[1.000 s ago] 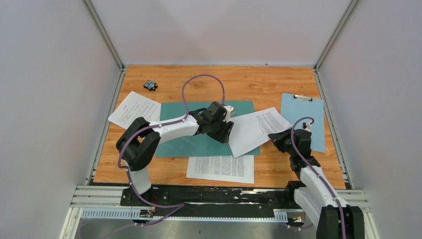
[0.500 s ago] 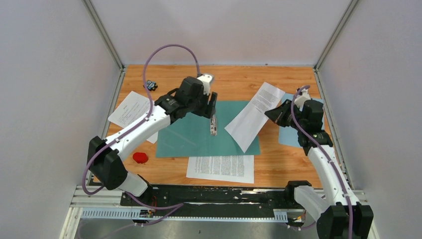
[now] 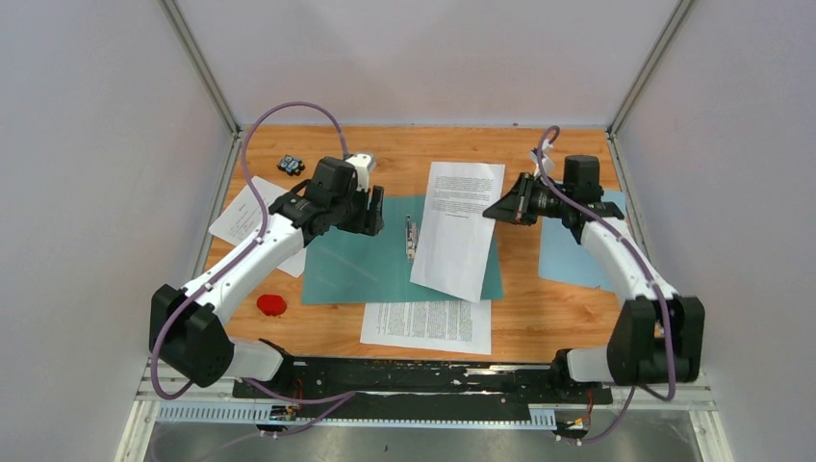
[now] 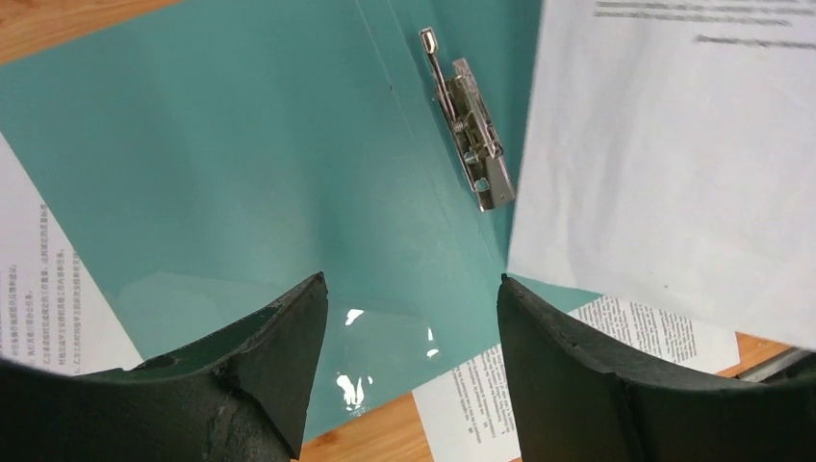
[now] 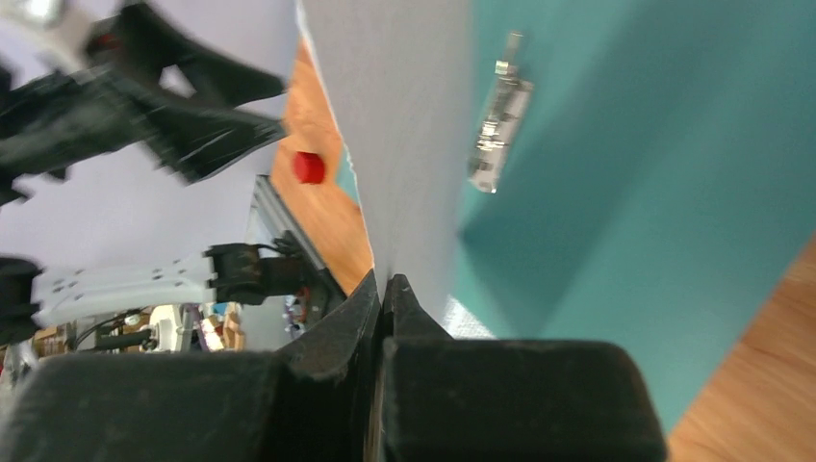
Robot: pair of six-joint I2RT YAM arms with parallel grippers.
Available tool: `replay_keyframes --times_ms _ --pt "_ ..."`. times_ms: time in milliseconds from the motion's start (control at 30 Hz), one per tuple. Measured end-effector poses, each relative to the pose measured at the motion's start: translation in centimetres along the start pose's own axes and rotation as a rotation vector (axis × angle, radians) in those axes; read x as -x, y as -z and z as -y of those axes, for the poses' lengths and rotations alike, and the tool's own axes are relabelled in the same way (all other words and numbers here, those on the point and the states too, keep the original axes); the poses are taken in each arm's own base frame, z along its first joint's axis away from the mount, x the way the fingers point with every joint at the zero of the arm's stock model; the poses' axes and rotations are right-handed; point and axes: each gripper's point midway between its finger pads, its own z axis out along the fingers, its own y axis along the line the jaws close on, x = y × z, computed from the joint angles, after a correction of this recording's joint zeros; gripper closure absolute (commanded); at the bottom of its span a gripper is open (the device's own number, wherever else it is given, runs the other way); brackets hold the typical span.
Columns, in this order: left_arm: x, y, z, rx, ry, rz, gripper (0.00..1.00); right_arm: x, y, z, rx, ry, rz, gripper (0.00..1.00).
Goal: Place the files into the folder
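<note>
The teal folder (image 3: 351, 265) lies open in the middle of the table, its metal fastener (image 3: 411, 238) standing at the spine. My right gripper (image 3: 502, 208) is shut on the right edge of a printed sheet (image 3: 458, 226) and holds it over the folder's right cover. In the right wrist view the sheet (image 5: 404, 125) runs edge-on from the shut jaws, beside the fastener (image 5: 498, 114). My left gripper (image 3: 373, 214) is open and empty above the folder's left cover (image 4: 241, 164). A second sheet (image 3: 428, 324) lies in front of the folder, a third (image 3: 252, 214) at the left.
A light blue clipboard (image 3: 577, 245) lies at the right, partly under my right arm. A small red object (image 3: 271, 305) sits left of the folder's front corner. A small dark object (image 3: 290, 165) lies at the back left. Walls close in on three sides.
My right gripper has carried its sheet up and leftward, turning it square over the folder's right cover. My left arm has pulled back to the left, leaving the fastener raised and uncovering the red object.
</note>
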Motion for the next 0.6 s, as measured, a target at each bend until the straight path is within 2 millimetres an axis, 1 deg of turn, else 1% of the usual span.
replay_keyframes --times_ms 100,200,267,333,400,467,600 --pt "-1.1 -0.2 0.2 -0.022 0.005 -0.017 0.27 0.3 -2.1 4.7 -0.105 -0.042 -0.068 1.00" --pt "-3.1 -0.5 0.1 -0.035 0.010 -0.057 0.27 0.0 -4.6 10.9 -0.243 -0.104 -0.180 1.00" --pt "-4.0 -0.7 -0.1 -0.032 0.012 -0.081 0.27 -0.6 -6.0 14.8 -0.325 -0.120 -0.255 1.00" --pt "-4.4 -0.7 -0.2 -0.029 0.011 -0.093 0.27 -1.8 -6.7 17.7 -0.395 -0.130 -0.323 1.00" --pt "-4.4 -0.6 -0.2 -0.029 0.011 -0.092 0.27 -2.7 -6.7 19.0 -0.435 -0.126 -0.371 1.00" --pt "-4.3 -0.3 -0.2 -0.029 0.010 -0.084 0.27 -3.1 -6.6 19.5 -0.464 -0.112 -0.409 1.00" --pt "-4.1 0.4 -0.3 -0.024 0.006 -0.065 0.27 -1.5 -6.9 19.8 -0.486 -0.037 -0.414 1.00"
